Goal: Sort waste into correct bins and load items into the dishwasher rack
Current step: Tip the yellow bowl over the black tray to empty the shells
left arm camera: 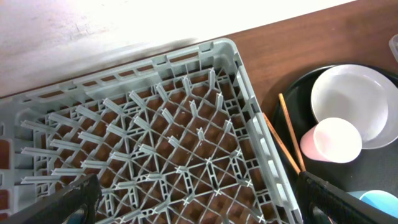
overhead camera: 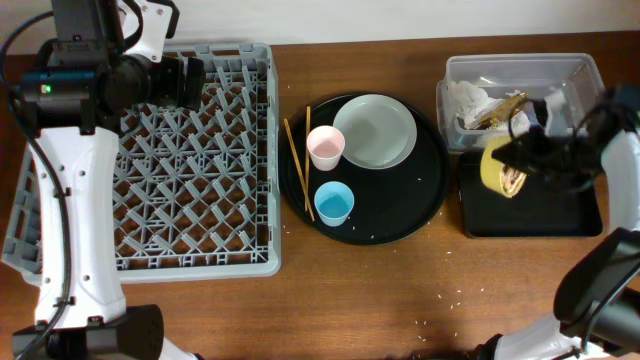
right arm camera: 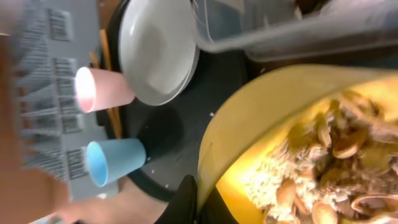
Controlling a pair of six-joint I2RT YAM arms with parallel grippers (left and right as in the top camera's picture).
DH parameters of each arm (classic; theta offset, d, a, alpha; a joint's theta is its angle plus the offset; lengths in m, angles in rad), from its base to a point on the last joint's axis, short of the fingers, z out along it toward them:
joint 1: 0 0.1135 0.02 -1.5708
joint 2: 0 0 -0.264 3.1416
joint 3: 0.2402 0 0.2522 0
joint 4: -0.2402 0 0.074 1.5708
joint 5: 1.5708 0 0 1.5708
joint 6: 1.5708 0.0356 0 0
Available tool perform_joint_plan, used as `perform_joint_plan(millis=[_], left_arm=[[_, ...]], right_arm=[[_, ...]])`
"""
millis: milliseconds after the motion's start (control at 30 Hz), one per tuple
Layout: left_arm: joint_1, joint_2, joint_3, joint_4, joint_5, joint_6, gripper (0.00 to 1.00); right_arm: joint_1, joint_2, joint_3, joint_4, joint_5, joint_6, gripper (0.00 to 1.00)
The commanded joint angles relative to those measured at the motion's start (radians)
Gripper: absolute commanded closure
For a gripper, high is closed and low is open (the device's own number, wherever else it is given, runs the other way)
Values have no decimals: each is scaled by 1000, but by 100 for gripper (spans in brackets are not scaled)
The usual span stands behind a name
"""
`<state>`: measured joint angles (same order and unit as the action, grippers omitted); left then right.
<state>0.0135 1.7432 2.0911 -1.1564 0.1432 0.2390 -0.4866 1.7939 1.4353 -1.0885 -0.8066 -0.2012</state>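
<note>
My right gripper is shut on the rim of the yellow bowl, which it holds tipped on its side above the shallow black tray. Beige food scraps with rice-like crumbs lie inside the bowl. My left gripper hangs open and empty over the far part of the grey dishwasher rack. White napkins and a gold wrapper lie in the clear tub. A pale plate, pink cup, blue cup and two chopsticks sit nearby.
The plate, cups and chopsticks rest on a large round black tray between the rack and the bins. Small crumbs dot the round tray and the wooden table near its front edge. The left arm's white links run along the rack's left side.
</note>
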Motion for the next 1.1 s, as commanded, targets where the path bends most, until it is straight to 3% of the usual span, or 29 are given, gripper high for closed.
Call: perform_joint_plan(millis=[0, 267, 433, 1067], left_arm=[[3, 2, 23, 2, 11, -14, 1], [3, 2, 24, 2, 11, -14, 1], [3, 2, 23, 2, 11, -14, 1], [3, 2, 24, 2, 11, -14, 1]], right_arm=[[-93, -3, -118, 67, -314, -116, 96], [-274, -3, -216, 92, -610, -291, 96], [-327, -3, -216, 122, -746, -296, 96], [-332, -2, -216, 126, -745, -288, 96]])
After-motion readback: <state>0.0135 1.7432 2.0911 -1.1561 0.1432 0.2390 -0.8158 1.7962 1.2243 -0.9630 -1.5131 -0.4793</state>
